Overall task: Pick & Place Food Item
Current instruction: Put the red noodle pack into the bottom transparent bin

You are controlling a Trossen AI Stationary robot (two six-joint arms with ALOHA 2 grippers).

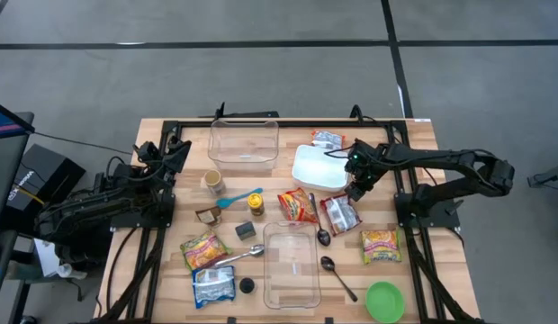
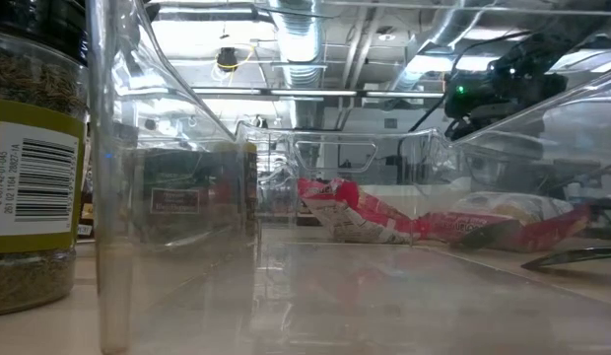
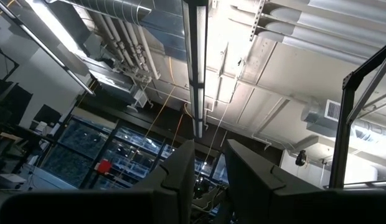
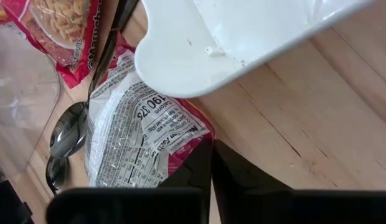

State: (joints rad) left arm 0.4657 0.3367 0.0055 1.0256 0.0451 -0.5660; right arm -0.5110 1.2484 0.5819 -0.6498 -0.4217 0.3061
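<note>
Wooden slats make up my counter (image 1: 414,135), pale planks with a black frame around them, sitting on a grey floor with dark lines.

My right hand (image 1: 355,192) is down at the top edge of a crinkly noodle packet (image 1: 339,214), the one lying back-side up with the white nutrition print showing. From the right wrist view the two dark fingers (image 4: 192,168) are pressed together with no gap, right at the packet's (image 4: 140,143) red edge. I honestly can't tell if they've pinched the wrapper or just closed beside it. A glossy white tub (image 4: 243,34) with rounded corners overhangs the packet there, and two shiny metal spoons (image 4: 65,140) lie just beside it.

My left hand (image 1: 175,155) is parked at the counter's left edge, pointing up at the ceiling; its fingers (image 3: 183,171) stand slightly apart with nothing between them.

Containers: one clear plastic tub (image 1: 243,141) at the back and another clear plastic tub (image 1: 291,264) at the front, both look empty. Round green bowl (image 1: 384,301) sits at the front right corner, also nothing in it.
</note>
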